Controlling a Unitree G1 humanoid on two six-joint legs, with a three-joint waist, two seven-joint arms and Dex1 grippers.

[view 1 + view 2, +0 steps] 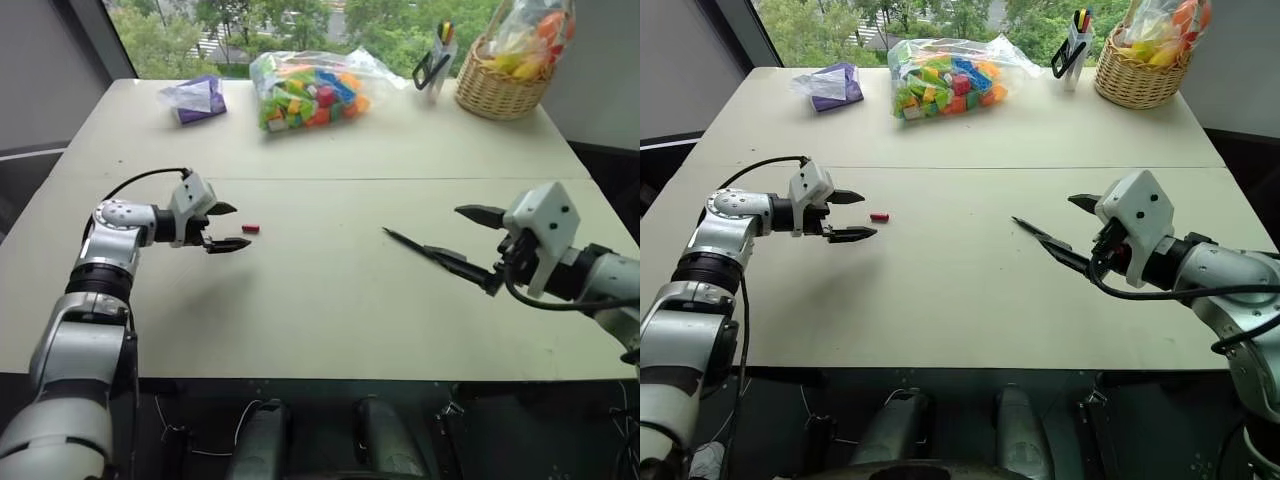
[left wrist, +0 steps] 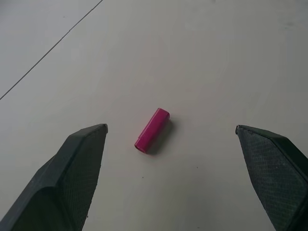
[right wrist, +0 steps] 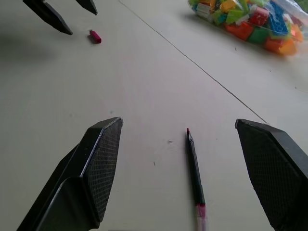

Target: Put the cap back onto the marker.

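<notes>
One cap (image 2: 152, 130) on the counter (image 1: 330, 300), lying flat just ahead of the left gripper (image 1: 232, 227), jaws apart and empty. One marker (image 3: 195, 180) on the counter, well apart from the cap, before the right gripper (image 1: 472, 240), jaws apart.

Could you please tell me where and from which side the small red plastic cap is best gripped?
Grip the small red plastic cap across its round middle, from above, probably with the open left gripper now just short of it. It lies flat on the table, so its curved side faces up.
</notes>
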